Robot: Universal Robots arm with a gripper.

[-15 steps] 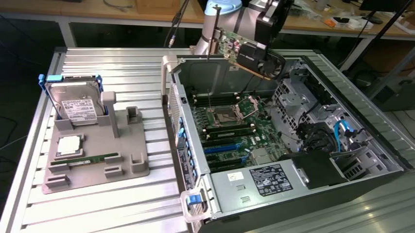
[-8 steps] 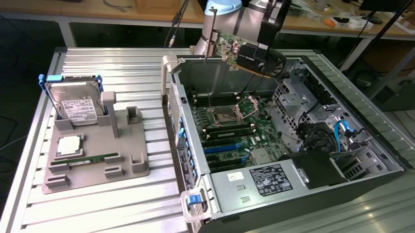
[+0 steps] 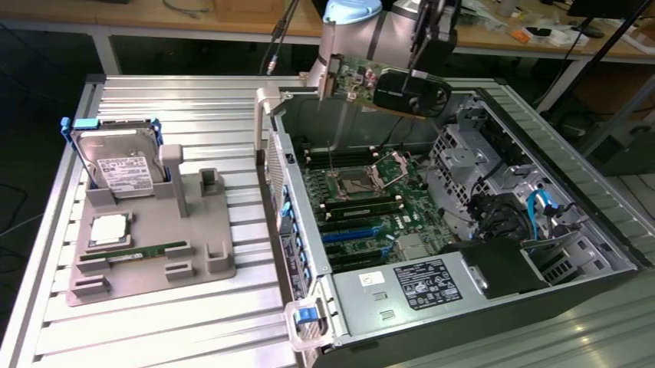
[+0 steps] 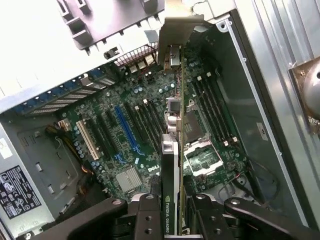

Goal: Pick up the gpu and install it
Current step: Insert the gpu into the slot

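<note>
Fingers (image 4: 149,217), narrowly parted, clamp the gpu (image 4: 170,160) above motherboard (image 4: 125,125).

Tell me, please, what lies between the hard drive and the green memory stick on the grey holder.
A square silver chip lies flat there on the holder, seen in the exterior view.

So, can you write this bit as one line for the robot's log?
tool: shut on gpu | gpu: held in air above open computer case | install: not yet seated
</note>
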